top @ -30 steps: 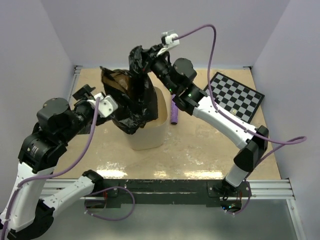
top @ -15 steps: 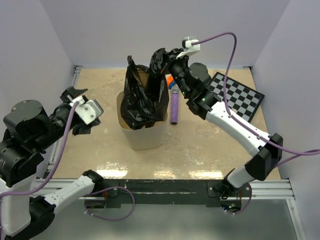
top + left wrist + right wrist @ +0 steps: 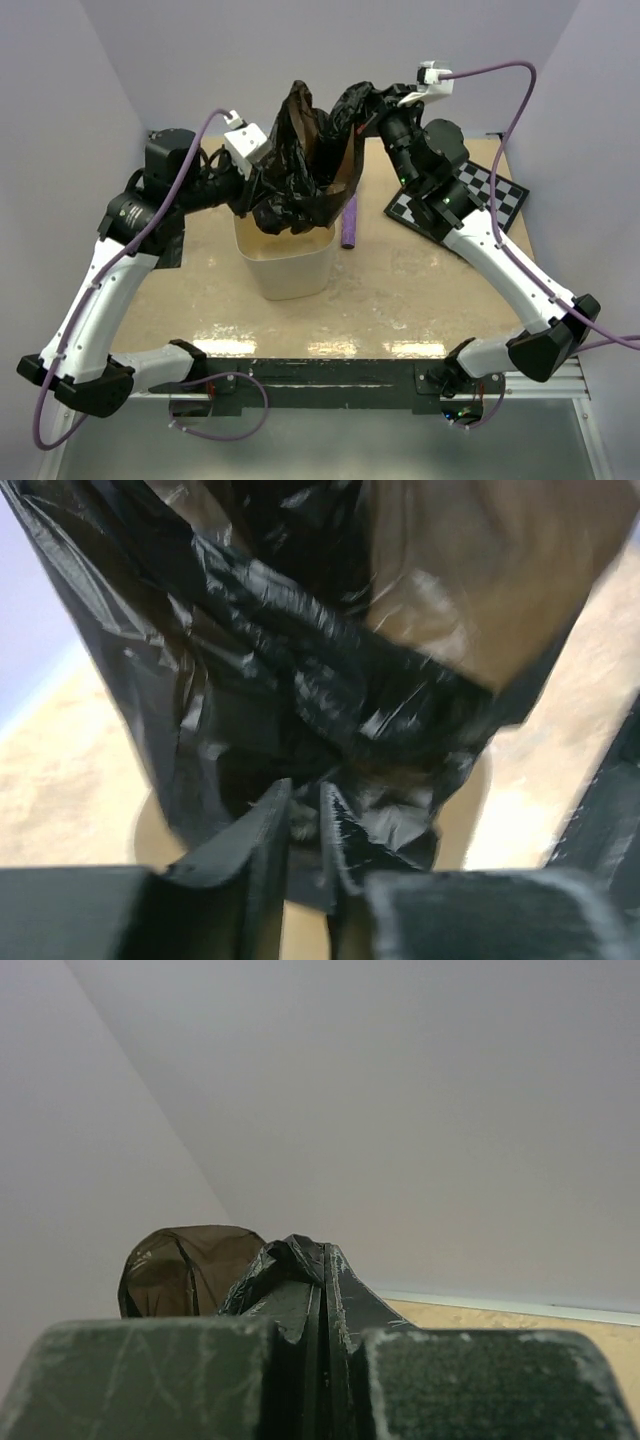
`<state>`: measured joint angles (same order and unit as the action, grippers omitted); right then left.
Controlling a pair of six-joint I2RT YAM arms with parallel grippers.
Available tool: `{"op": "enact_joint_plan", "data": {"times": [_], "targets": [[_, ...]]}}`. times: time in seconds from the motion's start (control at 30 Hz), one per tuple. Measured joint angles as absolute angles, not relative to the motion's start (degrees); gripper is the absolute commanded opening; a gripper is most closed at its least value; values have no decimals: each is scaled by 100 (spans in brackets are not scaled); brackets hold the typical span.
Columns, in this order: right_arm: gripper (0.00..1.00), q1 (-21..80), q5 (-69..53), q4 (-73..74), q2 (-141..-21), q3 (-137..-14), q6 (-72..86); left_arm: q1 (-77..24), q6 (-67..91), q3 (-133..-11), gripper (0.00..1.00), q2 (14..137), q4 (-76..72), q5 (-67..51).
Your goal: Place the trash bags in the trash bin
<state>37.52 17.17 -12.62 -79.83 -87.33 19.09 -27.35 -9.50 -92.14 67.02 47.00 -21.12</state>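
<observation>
The dark, glossy trash bag (image 3: 305, 165) hangs stretched above the cream trash bin (image 3: 290, 270), its lower folds reaching into the bin's mouth. My right gripper (image 3: 366, 104) is high at the back, shut on the bag's top edge; the right wrist view shows film pinched in my right gripper (image 3: 322, 1260), with more of the bag (image 3: 185, 1270) behind. My left gripper (image 3: 262, 178) is at the bag's left side above the bin rim. In the left wrist view my left gripper (image 3: 303, 815) has its jaws drawn close, with crinkled bag film (image 3: 300, 680) beyond them.
A purple glittery cylinder (image 3: 349, 222) lies on the table just right of the bin. A black-and-white chequered board (image 3: 470, 195) lies at the back right, partly under the right arm. Lilac walls close in the table on three sides.
The left arm swung in from the far left to the bag's side and its jaws drew nearly shut. The right gripper carried the bag's top to the right.
</observation>
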Motion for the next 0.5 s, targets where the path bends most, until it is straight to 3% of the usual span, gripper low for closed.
{"op": "enact_joint_plan", "data": {"times": [0.07, 0.23, 0.37, 0.5], "targets": [[0, 3756, 1697, -1291, -7933, -8678, 1920, -2687, -659, -9288, 0, 6858, 4554, -2447], [0, 3754, 1675, -1330, -7940, -8468, 1935, -2657, 12, -9601, 0, 7118, 4018, -3326], [0, 3754, 1671, -1323, -7944, -8368, 1933, -2613, 276, -9598, 13, 7194, 3850, -3474], [0, 3754, 1671, -1332, -7944, -8361, 1935, -2587, 405, -9478, 3, 7251, 3874, -3489]]}}
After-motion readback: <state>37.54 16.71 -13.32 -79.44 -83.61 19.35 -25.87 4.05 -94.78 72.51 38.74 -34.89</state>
